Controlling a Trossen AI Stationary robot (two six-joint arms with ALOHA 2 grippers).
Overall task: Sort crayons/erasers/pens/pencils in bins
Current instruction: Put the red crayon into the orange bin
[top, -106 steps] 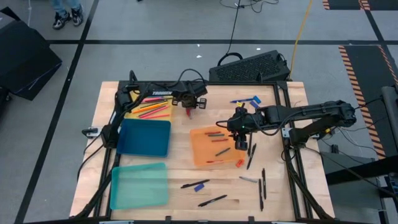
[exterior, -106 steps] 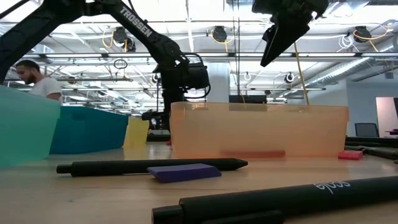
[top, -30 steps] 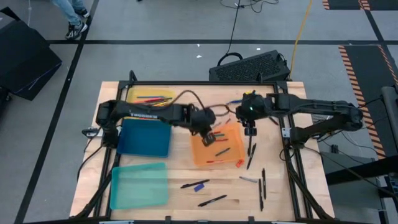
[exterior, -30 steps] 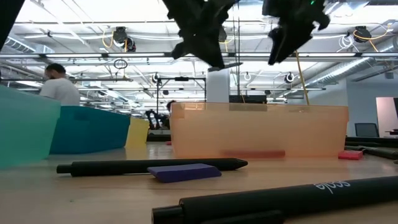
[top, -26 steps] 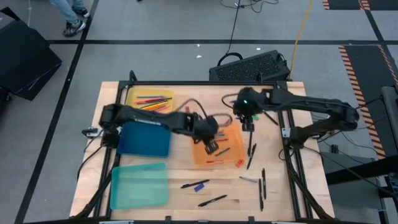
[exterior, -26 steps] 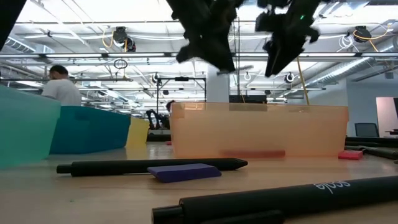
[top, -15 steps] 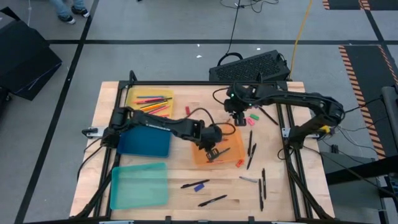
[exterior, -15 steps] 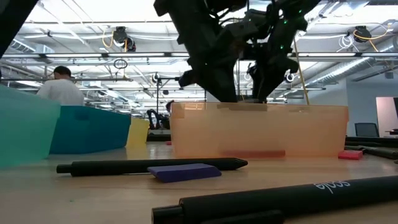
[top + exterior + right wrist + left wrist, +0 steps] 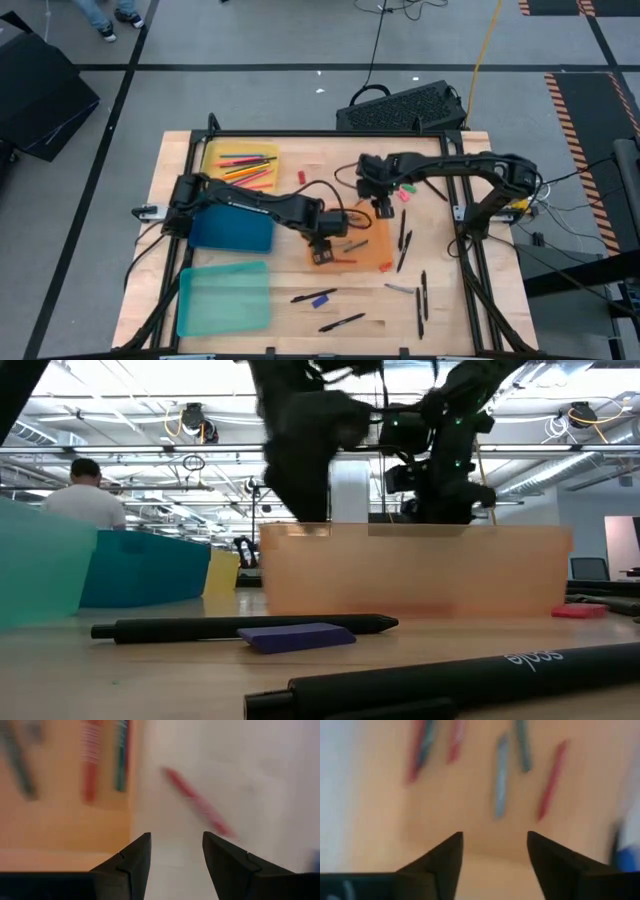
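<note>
The orange bin (image 9: 372,252) stands mid-table with several crayons on its floor, among them a grey one (image 9: 501,775) and a red one (image 9: 551,780). My left gripper (image 9: 324,250) is open and over the bin's near left part (image 9: 495,837). My right gripper (image 9: 380,208) is open at the bin's far edge. In the right wrist view its fingers (image 9: 176,837) are over the table beside the bin wall (image 9: 131,795), and a red stick (image 9: 197,802) lies on the bare table beside it. Nothing sits between either pair of fingers. My left gripper is over the orange bin and clear of its floor, but I cannot tell whether its fingers touch the bin's wall.
The yellow bin (image 9: 240,165) with pencils stands at the far left, with the blue bin (image 9: 232,220) and teal bin (image 9: 222,298) nearer. Green (image 9: 406,187), pink (image 9: 403,198) and red (image 9: 385,264) erasers and black pens (image 9: 403,240) (image 9: 340,322) lie loose on the right and near parts.
My left gripper has gone toward the near edge and up, over the orange bin. My right gripper has gone down to the bin's far edge. The orange bin and the red eraser beside it have slid a little toward the near edge.
</note>
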